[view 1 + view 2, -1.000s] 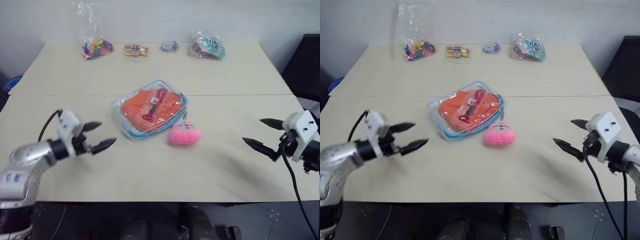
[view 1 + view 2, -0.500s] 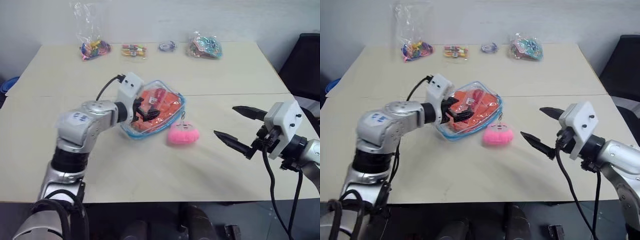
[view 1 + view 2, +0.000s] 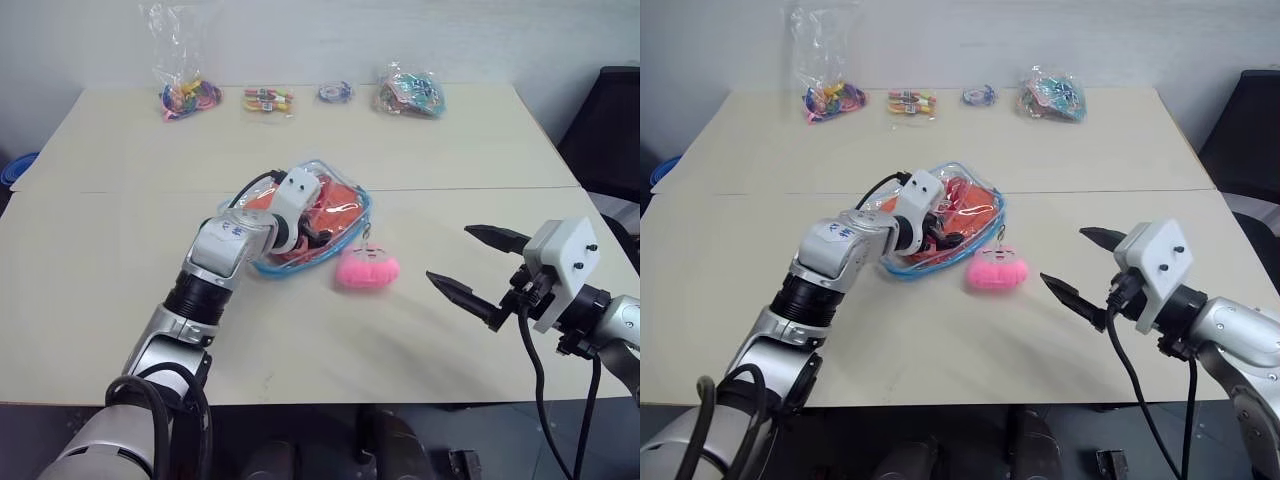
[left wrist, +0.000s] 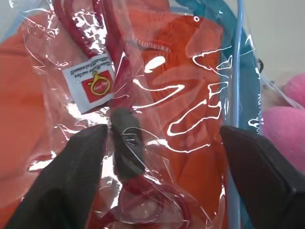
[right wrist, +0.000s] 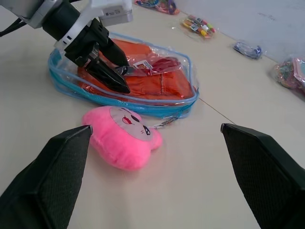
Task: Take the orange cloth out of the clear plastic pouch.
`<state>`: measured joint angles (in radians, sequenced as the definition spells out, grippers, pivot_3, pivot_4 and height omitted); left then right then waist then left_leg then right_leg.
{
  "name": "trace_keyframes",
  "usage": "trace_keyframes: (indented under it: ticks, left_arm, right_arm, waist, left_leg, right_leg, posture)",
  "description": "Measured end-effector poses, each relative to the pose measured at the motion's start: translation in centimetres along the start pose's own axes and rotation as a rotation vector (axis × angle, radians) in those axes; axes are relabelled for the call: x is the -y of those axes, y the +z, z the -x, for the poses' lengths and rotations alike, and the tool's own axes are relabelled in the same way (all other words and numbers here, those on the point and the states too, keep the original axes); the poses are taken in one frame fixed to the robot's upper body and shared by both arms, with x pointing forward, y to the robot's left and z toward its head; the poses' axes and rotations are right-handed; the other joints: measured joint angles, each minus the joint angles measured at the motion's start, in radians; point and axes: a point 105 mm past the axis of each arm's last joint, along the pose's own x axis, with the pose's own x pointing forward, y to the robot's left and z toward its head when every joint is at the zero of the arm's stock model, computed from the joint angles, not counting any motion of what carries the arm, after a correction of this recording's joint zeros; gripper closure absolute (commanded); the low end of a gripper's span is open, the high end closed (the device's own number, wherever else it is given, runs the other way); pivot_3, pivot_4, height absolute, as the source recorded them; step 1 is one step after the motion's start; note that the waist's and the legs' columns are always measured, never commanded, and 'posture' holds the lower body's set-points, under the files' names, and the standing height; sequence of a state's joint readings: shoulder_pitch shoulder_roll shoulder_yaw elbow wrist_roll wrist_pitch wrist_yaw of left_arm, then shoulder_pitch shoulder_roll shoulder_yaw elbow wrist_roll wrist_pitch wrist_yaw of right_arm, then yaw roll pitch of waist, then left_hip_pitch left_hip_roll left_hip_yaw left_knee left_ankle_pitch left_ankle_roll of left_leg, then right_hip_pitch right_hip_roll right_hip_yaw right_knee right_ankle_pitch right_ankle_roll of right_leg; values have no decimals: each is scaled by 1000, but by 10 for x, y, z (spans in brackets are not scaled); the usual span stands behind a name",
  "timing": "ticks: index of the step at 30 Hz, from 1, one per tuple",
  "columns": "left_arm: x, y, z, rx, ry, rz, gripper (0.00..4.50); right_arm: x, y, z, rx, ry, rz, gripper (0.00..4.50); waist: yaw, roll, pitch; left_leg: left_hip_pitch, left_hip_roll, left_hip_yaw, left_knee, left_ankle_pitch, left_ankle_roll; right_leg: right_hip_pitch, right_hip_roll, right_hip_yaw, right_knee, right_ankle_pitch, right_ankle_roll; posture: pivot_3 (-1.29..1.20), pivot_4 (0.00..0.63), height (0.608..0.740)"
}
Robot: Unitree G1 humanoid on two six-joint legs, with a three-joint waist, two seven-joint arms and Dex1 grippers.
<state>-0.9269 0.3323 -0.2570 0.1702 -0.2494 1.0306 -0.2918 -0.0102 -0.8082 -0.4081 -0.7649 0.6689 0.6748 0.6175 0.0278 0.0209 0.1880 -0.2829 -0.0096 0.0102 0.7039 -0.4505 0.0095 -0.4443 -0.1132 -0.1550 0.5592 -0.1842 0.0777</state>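
The left arm has swung in from the near left edge of the table (image 3: 120,300) and now reaches across to the middle, so the left gripper (image 5: 107,67) sits on top of the clear plastic pouch (image 3: 345,240). Its jaws are spread, one finger to each side of a fold of the film, and they look a little narrower than when the arm was still out at the edge; I cannot tell that they have caught anything yet. The right gripper (image 3: 475,268) has drifted inward from the right edge and hangs above the table to the right of the pouch, jaws wide apart and empty.

To my eye this means the reach is finished and the grasp is beginning. The left fingers are on either side of the small clear packet with the red cord, so I judge they are about to grip and lift that packet.

The orange cloth (image 4: 190,95) is inside the pouch, which lies flat at the centre of the table, so nothing has come out.

Counting: one pouch, one orange cloth in it, one red cord with a small label (image 4: 90,81) in its own clear packet on top of the cloth, one pink plush toy (image 3: 368,269) touching the pouch's near right corner, and four small bags of colourful items (image 3: 195,95) lined along the far edge.
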Motion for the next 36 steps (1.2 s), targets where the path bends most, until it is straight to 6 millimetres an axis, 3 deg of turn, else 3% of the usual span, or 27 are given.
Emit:
trace_keyframes:
  ticks: [7, 9, 14, 18, 21, 27, 30, 31, 32, 36]
  left_arm:
    - [-7, -4, -4, -11, 36, 11, 3470]
    - [-8, -4, -3, -10, 42, 12, 3843]
    - [-10, -5, -2, -12, 49, 21, 3843]
    - [-39, -3, 16, 11, 149, 45, 3843]
    - [-101, -11, 59, 26, 366, 68, 3843]
    - [-156, -32, 108, 3, 580, 100, 3843]
    - [-188, -71, 140, -79, 710, 139, 3843]
    - [-200, -121, 159, -176, 781, 224, 3464]
    - [-199, -144, 162, -210, 784, 272, 3334]
    - [-202, -154, 170, -191, 821, 279, 2261]
  right_arm:
    - [0, -1, 1, 0, -1, 0, 0]
    - [-1, -1, 1, -1, -2, 0, 0]
    - [-1, 0, 1, 3, -3, 3, 0]
    - [1, 6, -2, 29, 7, 16, 0]
    - [1, 11, -4, 53, 34, 12, 0]
    - [-1, 17, -7, 79, 69, 10, 0]
    - [-6, 16, -11, 82, 118, -3, 0]
    - [-10, 15, -14, 81, 175, -19, 0]
    - [-14, 19, -16, 94, 213, -9, 0]
    - [-10, 21, -20, 102, 235, -9, 0]
  waist:
    - [0, 0, 0]
    - [1, 0, 0]
    - [2, 0, 0]
    - [-6, 0, 0]
    - [-16, 0, 0]
    - [-12, 0, 0]
    - [-1, -1, -1]
    - [3, -2, 0]
    - [2, -4, -1]
    - [-2, -5, -1]
  left_leg:
    - [0, 0, 0, 0, 0, 0]
    - [0, 0, 0, 0, 0, 0]
    - [0, 0, 0, 1, 0, 0]
    - [0, 1, 0, 1, 0, 0]
    - [1, 4, 1, 1, 0, -2]
    - [1, 3, 1, 1, 0, -2]
    - [1, 3, -1, 1, 0, -2]
    - [1, 3, -3, 4, 0, -2]
    - [0, 3, -3, 5, 0, -2]
    - [0, 3, -2, 5, -1, -3]
  right_leg:
    - [0, 0, 0, 0, 0, 0]
    - [0, 0, 0, 0, 0, 0]
    - [0, 0, 0, 0, 0, 0]
    - [0, 0, 0, 0, 0, 0]
    - [0, 3, 0, 0, 0, -2]
    - [-1, 3, 0, 0, 0, -2]
    - [-1, 2, -1, 0, 0, -2]
    - [-2, 1, -3, 0, 0, -2]
    - [-2, 1, -4, 0, 0, -1]
    - [-1, 1, -2, 1, 0, -1]
  posture:
    - [0, 150, 740]
    - [0, 150, 740]
    - [0, 150, 740]
    - [0, 150, 740]
    - [0, 150, 740]
    - [0, 150, 740]
    - [0, 150, 740]
    - [0, 150, 740]
    - [0, 150, 740]
    - [0, 150, 740]
